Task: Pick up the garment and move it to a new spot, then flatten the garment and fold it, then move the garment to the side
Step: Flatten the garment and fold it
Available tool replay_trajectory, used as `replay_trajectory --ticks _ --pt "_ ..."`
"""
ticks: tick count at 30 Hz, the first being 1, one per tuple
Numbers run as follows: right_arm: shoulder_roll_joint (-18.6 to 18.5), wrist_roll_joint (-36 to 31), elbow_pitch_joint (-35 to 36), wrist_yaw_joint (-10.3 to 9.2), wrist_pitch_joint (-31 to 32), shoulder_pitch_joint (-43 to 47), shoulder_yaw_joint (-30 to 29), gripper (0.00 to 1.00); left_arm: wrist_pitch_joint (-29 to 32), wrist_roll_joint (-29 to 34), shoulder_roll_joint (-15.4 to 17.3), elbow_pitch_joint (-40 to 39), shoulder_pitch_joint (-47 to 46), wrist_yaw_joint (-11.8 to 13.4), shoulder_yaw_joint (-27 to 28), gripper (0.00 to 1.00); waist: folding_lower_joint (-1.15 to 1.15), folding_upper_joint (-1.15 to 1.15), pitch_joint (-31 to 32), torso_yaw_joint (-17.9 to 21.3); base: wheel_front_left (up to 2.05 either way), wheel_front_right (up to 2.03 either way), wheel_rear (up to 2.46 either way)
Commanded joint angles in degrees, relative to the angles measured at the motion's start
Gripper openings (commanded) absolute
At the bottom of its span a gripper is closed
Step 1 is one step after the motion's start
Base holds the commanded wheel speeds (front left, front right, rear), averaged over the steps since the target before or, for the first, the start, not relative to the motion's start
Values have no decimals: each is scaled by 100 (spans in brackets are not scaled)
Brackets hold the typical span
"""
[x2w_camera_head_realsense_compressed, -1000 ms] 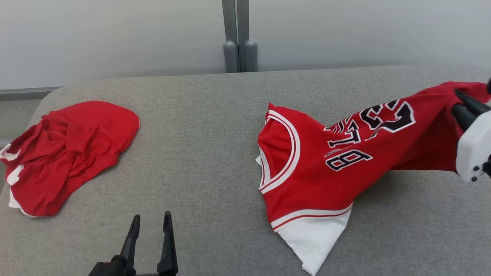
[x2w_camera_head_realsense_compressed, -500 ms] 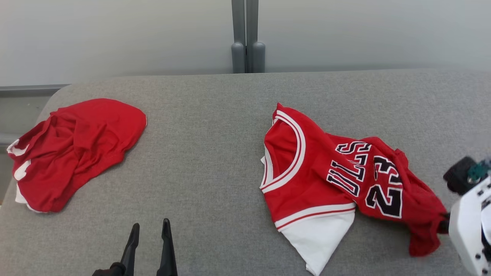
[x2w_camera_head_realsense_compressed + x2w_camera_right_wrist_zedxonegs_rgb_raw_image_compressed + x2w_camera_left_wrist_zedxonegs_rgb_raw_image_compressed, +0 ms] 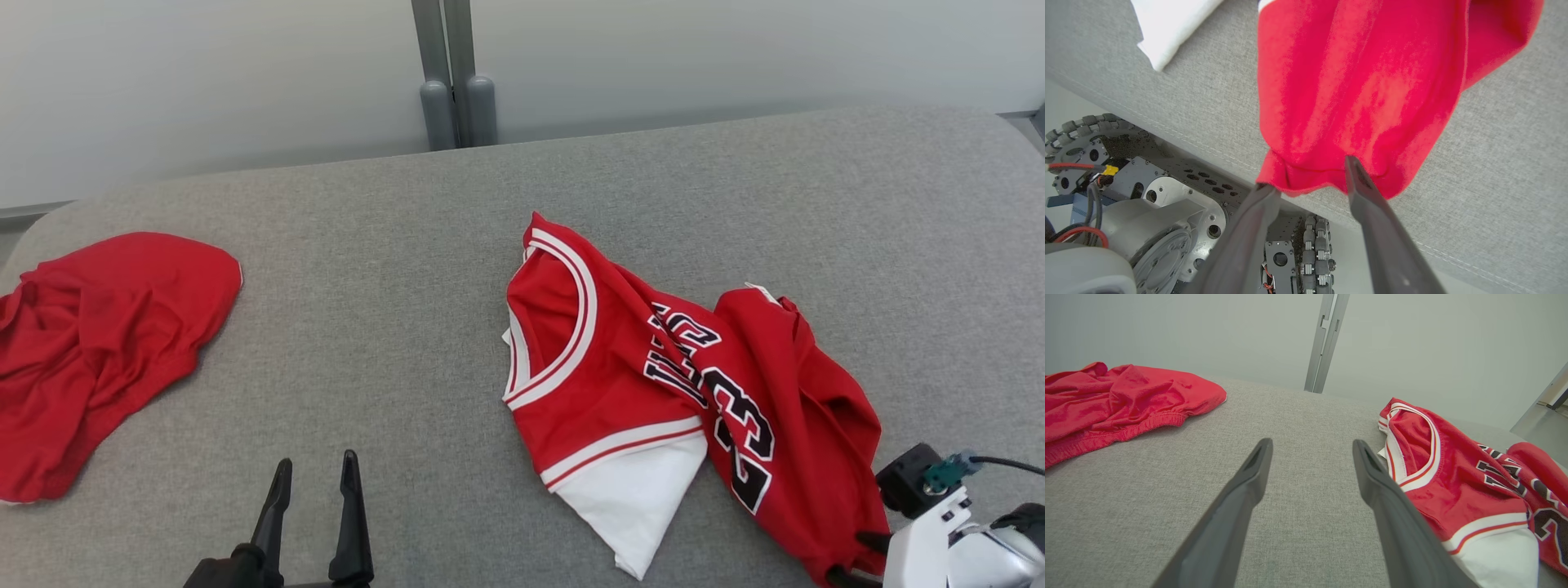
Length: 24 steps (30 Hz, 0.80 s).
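The right end effector (image 3: 1308, 173) has its fingers parted, and the bunched red hem of the jersey (image 3: 620, 384) touches both tips at the near right edge of the table (image 3: 392, 327). The jersey is red with white trim, black lettering and a 23. It lies crumpled right of centre, its long axis running from near right to far left, with the neckline facing left. The left end effector (image 3: 317, 461) stands open over bare table.

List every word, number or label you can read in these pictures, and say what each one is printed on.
"23": black digits edged in white, on the red jersey, turned sideways in the head view.
Black lettering next to the number, same jersey: creased into a fold, only fragments of letters show, so it cannot be read as a word.
Red garment at the left: no print shows.
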State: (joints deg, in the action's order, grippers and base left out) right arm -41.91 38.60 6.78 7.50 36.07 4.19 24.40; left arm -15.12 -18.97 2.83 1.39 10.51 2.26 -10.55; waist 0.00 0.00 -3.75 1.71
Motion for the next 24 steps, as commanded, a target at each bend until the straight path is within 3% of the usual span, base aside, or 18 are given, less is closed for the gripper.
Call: replay_trajectory --ticks 1,6,9,11,20,24 --pt "32 17 31 -2 -118 -92 -160 100 -4 19 13 7 -51 -22 27 100 0 0 14 70 0 0 0" --pt "96 37 467 -3 -263 -30 -1016 100 -4 17 13 -46 41 2 58 100 0 0 11 109 0 0 0" --pt "284 -168 483 -1 -173 -383 -1461 100 -3 57 13 -41 0 -43 29 100 0 0 -136 118 0 0 0" --pt "604 -236 319 -1 -59 -722 -1596 100 -3 90 13 -30 -147 -83 -8 100 0 0 -269 75 0 0 0" --pt "1878 -1398 -1730 -1 45 -2640 -2021 100 -4 153 14 48 -730 -182 -250 100 0 0 -1024 -455 0 0 0" --pt "2210 -1720 -2560 -1 -156 -3118 -2156 100 -4 148 13 84 -849 -165 -297 100 0 0 -1198 -646 0 0 0"
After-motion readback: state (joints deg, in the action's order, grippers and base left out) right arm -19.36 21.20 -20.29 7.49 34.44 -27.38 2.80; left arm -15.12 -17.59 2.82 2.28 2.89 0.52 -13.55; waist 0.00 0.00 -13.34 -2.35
